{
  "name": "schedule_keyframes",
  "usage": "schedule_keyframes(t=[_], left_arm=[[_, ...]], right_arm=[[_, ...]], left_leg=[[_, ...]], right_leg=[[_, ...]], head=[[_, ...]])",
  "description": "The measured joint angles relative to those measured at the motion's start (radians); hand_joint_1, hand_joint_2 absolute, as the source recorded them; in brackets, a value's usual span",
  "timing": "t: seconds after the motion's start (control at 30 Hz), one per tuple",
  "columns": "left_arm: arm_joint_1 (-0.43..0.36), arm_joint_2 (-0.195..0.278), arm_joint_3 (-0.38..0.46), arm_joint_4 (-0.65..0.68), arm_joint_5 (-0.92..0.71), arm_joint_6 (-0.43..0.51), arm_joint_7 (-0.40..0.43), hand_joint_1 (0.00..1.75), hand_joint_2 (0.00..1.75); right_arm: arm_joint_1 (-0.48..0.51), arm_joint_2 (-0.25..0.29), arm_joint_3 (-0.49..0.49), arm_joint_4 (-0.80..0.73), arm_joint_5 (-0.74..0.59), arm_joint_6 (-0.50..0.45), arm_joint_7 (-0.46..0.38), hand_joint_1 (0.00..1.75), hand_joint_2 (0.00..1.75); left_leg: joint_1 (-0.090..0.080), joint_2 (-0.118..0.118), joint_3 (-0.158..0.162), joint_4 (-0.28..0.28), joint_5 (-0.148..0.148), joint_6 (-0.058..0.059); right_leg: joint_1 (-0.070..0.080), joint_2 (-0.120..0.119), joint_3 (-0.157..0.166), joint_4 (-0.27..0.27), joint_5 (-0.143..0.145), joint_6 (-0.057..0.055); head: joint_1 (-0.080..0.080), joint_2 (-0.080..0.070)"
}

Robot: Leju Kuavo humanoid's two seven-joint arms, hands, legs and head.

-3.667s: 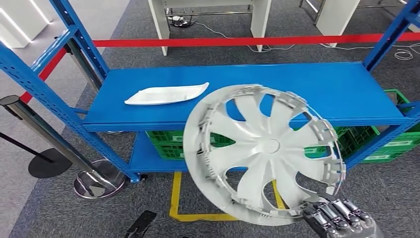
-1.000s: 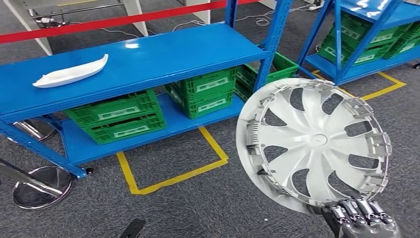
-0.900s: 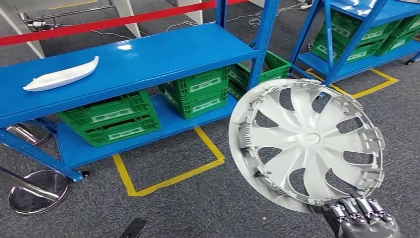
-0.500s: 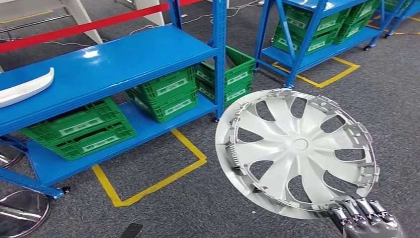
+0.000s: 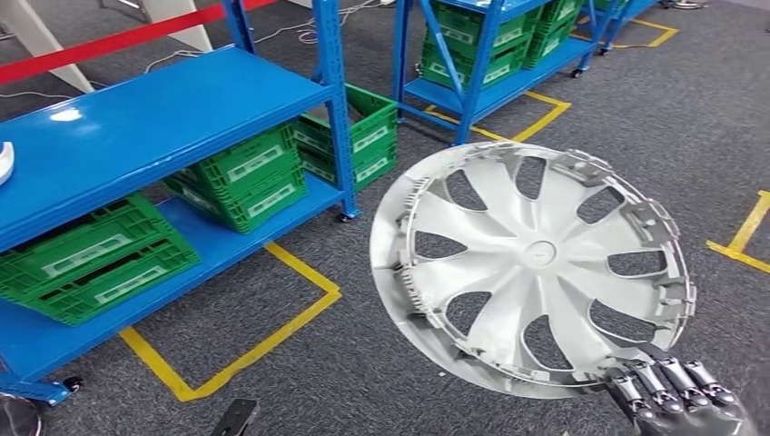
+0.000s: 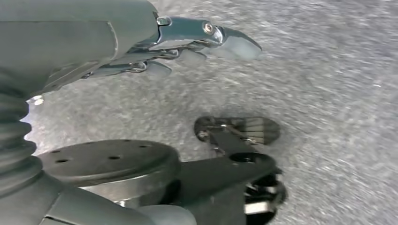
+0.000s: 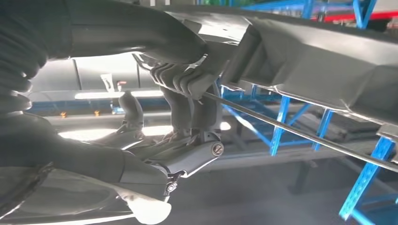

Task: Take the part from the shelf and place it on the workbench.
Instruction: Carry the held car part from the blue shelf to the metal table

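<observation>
We are gripping the part (image 5: 531, 268), a silver wheel cover with curved spokes, by its lower rim with our right hand (image 5: 676, 400); the fingers (image 7: 187, 82) are curling tightly over the rim's edge, and the thumb is pressing from the other side. The cover is standing nearly upright in the air, tilted slightly, above the grey carpet (image 5: 636, 100), well apart from the blue shelf (image 5: 154, 118) with its green crates (image 5: 245, 173) on the lower level. Our left hand (image 6: 141, 47) is hanging over the carpet, holding nothing, its fingers (image 6: 225, 40) lying extended and close together.
</observation>
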Motion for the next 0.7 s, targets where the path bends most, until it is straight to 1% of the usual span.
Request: schedule_keyframes(t=[0.03,0.07,0.1,0.13,0.17,0.2,0.23,0.27,0.3,0.33,0.37,0.4,0.43,0.47,0.5,0.53,0.57,0.6,0.63,0.67,0.7], left_arm=[[-0.002,0.010,0.001,0.000,-0.003,-0.015,-0.010,0.00,1.75],[-0.004,0.018,0.001,0.000,-0.008,-0.021,-0.019,0.00,1.75],[-0.005,0.026,0.001,0.000,-0.015,-0.018,-0.023,0.00,1.75],[-0.007,0.031,0.001,0.000,-0.022,-0.007,-0.022,0.00,1.75],[-0.008,0.034,0.001,0.000,-0.028,0.009,-0.016,0.00,1.75],[-0.009,0.034,0.001,0.000,-0.035,0.027,-0.008,0.00,1.75],[-0.010,0.033,0.000,0.000,-0.041,0.041,0.001,0.00,1.75],[-0.010,0.031,0.000,0.000,-0.047,0.052,0.009,0.00,1.75],[-0.011,0.029,0.000,0.000,-0.053,0.059,0.018,0.00,1.75],[-0.010,0.027,-0.001,0.000,-0.060,0.063,0.028,0.00,1.75],[-0.007,0.025,-0.001,0.000,-0.069,0.066,0.040,0.00,1.75],[-0.004,0.024,-0.003,0.000,-0.078,0.068,0.050,0.00,1.75],[-0.001,0.022,-0.006,0.000,-0.085,0.071,0.058,0.00,1.75],[0.001,0.021,-0.009,0.000,-0.092,0.074,0.060,0.00,1.75],[0.002,0.020,-0.014,0.000,-0.097,0.075,0.056,0.00,1.75],[0.002,0.019,-0.018,0.000,-0.101,0.075,0.043,0.00,1.75],[0.002,0.018,-0.023,0.000,-0.107,0.074,0.026,0.00,1.75],[0.003,0.019,-0.027,0.000,-0.113,0.072,0.010,0.00,1.75],[0.003,0.020,-0.031,0.000,-0.119,0.071,-0.002,0.00,1.75],[0.005,0.022,-0.035,0.000,-0.122,0.072,-0.007,0.00,1.75],[0.006,0.024,-0.039,0.000,-0.124,0.074,-0.007,0.00,1.75]], right_arm=[[-0.011,0.008,0.008,0.000,-0.002,0.000,-0.009,1.75,1.75],[-0.022,0.017,0.017,0.001,-0.003,0.000,-0.016,1.75,1.75],[-0.030,0.026,0.026,0.002,-0.002,0.000,-0.020,1.75,1.75],[-0.036,0.034,0.034,0.003,0.001,0.000,-0.022,1.75,1.75],[-0.041,0.042,0.042,0.005,0.004,0.000,-0.021,1.75,1.75],[-0.044,0.050,0.049,0.006,0.006,0.000,-0.019,1.75,1.75],[-0.047,0.057,0.055,0.007,0.008,0.000,-0.016,1.75,1.75],[-0.051,0.063,0.060,0.009,0.010,0.000,-0.012,1.75,1.75],[-0.055,0.067,0.064,0.010,0.011,0.000,-0.004,1.75,1.75],[-0.058,0.069,0.067,0.012,0.013,0.000,0.005,1.75,1.75],[-0.060,0.071,0.069,0.014,0.014,0.000,0.018,1.75,1.75],[-0.060,0.071,0.070,0.015,0.015,0.000,0.031,1.75,1.75],[-0.058,0.071,0.071,0.016,0.016,0.000,0.042,1.75,1.75],[-0.055,0.071,0.071,0.016,0.017,0.000,0.051,1.75,1.75],[-0.050,0.071,0.070,0.015,0.017,0.000,0.054,1.75,1.75],[-0.042,0.071,0.068,0.009,0.018,0.000,0.052,1.75,1.75],[-0.029,0.072,0.065,-0.002,0.018,0.000,0.042,1.75,1.75],[-0.011,0.074,0.059,-0.017,0.018,0.000,0.025,1.75,1.75],[0.011,0.080,0.050,-0.036,0.019,0.000,0.004,1.75,1.75],[0.034,0.087,0.041,-0.053,0.019,0.000,-0.016,1.75,1.75],[0.054,0.096,0.031,-0.069,0.019,0.000,-0.034,1.75,1.75]], left_leg=[[-0.001,0.012,0.002,0.000,-0.001,-0.002],[-0.005,0.021,0.003,0.001,-0.004,-0.005],[-0.007,0.029,0.004,0.002,-0.005,-0.010],[-0.010,0.037,0.005,0.002,-0.006,-0.014],[-0.012,0.045,0.005,0.002,-0.007,-0.019],[-0.012,0.054,0.006,0.002,-0.007,-0.023],[-0.011,0.051,0.006,0.005,-0.011,-0.029],[-0.008,0.032,0.002,0.018,-0.023,-0.035],[-0.006,0.006,-0.010,0.050,-0.046,-0.040],[-0.003,-0.024,-0.031,0.101,-0.078,-0.044],[-0.002,-0.044,-0.061,0.170,-0.113,-0.046],[-0.001,-0.051,-0.089,0.235,-0.139,-0.047],[-0.001,-0.054,-0.108,0.277,-0.149,-0.047],[-0.001,-0.054,-0.113,0.287,-0.139,-0.047],[0.000,-0.057,-0.099,0.255,-0.109,-0.045],[0.000,-0.067,-0.073,0.193,-0.069,-0.043],[0.002,-0.091,-0.043,0.128,-0.037,-0.039],[0.004,-0.114,-0.018,0.068,-0.015,-0.036],[0.005,-0.133,-0.003,0.033,-0.007,-0.033],[0.004,-0.142,0.002,0.019,-0.010,-0.030],[0.003,-0.134,0.003,0.013,-0.010,-0.027]], right_leg=[[0.002,-0.016,0.040,-0.070,0.031,-0.005],[0.007,-0.040,0.080,-0.139,0.052,-0.010],[0.011,-0.058,0.108,-0.189,0.063,-0.016],[0.015,-0.069,0.123,-0.215,0.065,-0.022],[0.018,-0.067,0.124,-0.220,0.062,-0.027],[0.017,-0.055,0.121,-0.221,0.066,-0.033],[0.016,-0.045,0.120,-0.223,0.069,-0.038],[0.014,-0.034,0.119,-0.226,0.072,-0.044],[0.011,-0.024,0.119,-0.229,0.076,-0.050],[0.010,-0.014,0.119,-0.230,0.078,-0.053],[0.010,-0.002,0.118,-0.230,0.079,-0.056],[0.011,0.011,0.117,-0.230,0.080,-0.057],[0.012,0.025,0.117,-0.229,0.080,-0.058],[0.012,0.040,0.117,-0.229,0.081,-0.058],[0.012,0.055,0.117,-0.227,0.081,-0.057],[0.012,0.069,0.118,-0.225,0.081,-0.057],[0.013,0.081,0.117,-0.223,0.081,-0.055],[0.013,0.093,0.115,-0.219,0.081,-0.053],[0.012,0.104,0.111,-0.217,0.082,-0.048],[0.011,0.114,0.106,-0.216,0.084,-0.042],[0.009,0.126,0.100,-0.217,0.087,-0.035]], head=[[0.000,0.000],[0.000,0.000],[-0.001,0.000],[-0.001,0.000],[-0.002,0.000],[-0.003,0.000],[-0.003,0.000],[-0.004,0.000],[-0.006,0.000],[-0.008,0.000],[-0.010,0.000],[-0.010,0.000],[-0.010,0.000],[-0.010,0.000],[-0.010,0.000],[-0.010,0.000],[-0.010,0.000],[-0.009,0.000],[-0.009,0.000],[-0.009,0.000],[-0.009,0.000]])
